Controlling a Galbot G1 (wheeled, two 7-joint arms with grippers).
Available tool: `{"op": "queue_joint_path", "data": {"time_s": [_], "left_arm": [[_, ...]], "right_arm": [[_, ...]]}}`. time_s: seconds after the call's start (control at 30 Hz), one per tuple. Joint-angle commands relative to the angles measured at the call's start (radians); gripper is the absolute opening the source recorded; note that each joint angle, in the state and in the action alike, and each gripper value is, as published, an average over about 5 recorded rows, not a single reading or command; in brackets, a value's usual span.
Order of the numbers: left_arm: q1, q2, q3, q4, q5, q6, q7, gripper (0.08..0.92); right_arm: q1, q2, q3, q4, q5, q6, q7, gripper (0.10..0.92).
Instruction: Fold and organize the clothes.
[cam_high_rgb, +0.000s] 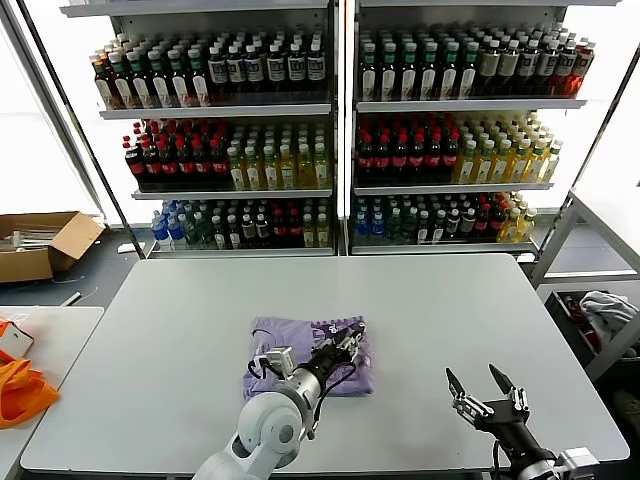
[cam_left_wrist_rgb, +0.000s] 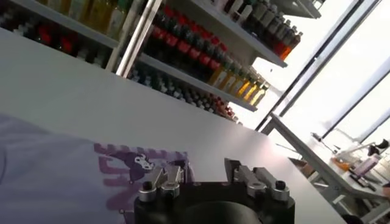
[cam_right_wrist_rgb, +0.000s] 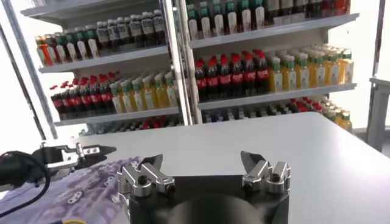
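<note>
On the grey rectangular table (cam_high_rgb: 420, 300), near the middle of its front half, lies 1 folded light purple short-sleeved T-shirt (cam_high_rgb: 290, 345) of thin soft cloth. Its folded shape is a rough rectangle, long axis running parallel to the table's front edge. Dark purple printed lettering shows along its far edge towards the right end, and is also visible in the left wrist view (cam_left_wrist_rgb: 131, 170).

2 arms are in view. The left gripper (cam_high_rgb: 348, 342) sits low over the right half of the T-shirt, pointing away from the robot and towards the table's right side. Its fingers (cam_left_wrist_rgb: 159, 182) stand parted, and nothing is seen pinched between them. The tips do not touch the cloth.

The right gripper (cam_high_rgb: 480, 385) hangs near the table's front edge, towards the front right corner, well apart from the T-shirt. Its 2 fingers (cam_right_wrist_rgb: 143, 176) are spread wide, with nothing between them.

Beyond the table's far edge stand 2 shelving units (cam_high_rgb: 345, 130), each with 3 visible tiers of bottles; the bottles are too many to count. At far left, 1 open brown cardboard box (cam_high_rgb: 40, 245) rests on the floor. 1 orange cloth (cam_high_rgb: 20, 385) lies on a separate side table (cam_high_rgb: 50, 330) at left. 1 white-grey cloth bundle (cam_high_rgb: 608, 310) lies to the right of the table.
</note>
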Motion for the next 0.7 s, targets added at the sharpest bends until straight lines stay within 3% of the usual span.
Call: {"op": "queue_joint_path", "data": {"time_s": [0.03, 0.2, 0.4, 0.57, 0.7], "left_arm": [[0.066, 0.089, -0.116, -0.179, -0.054, -0.044, 0.079, 0.508], [0.172, 0.159, -0.209, -0.299, -0.034, -0.046, 0.09, 0.655], [0.279, 0.167, -0.281, -0.372, -0.012, -0.049, 0.104, 0.801], [0.326, 0.165, -0.31, -0.395, -0.012, -0.051, 0.122, 0.822], [0.329, 0.159, -0.312, -0.387, -0.014, -0.056, 0.128, 0.823]], "right_arm": [[0.26, -0.048, -0.24, -0.11, 0.083, -0.131, 0.106, 0.823], [0.468, -0.002, -0.464, -0.243, 0.062, -0.185, 0.179, 0.823], [0.617, 0.086, -0.63, -0.373, 0.031, -0.252, 0.272, 0.823], [0.643, 0.119, -0.659, -0.433, 0.031, -0.263, 0.312, 0.823], [0.626, 0.108, -0.653, -0.427, 0.034, -0.262, 0.307, 0.773]]}}
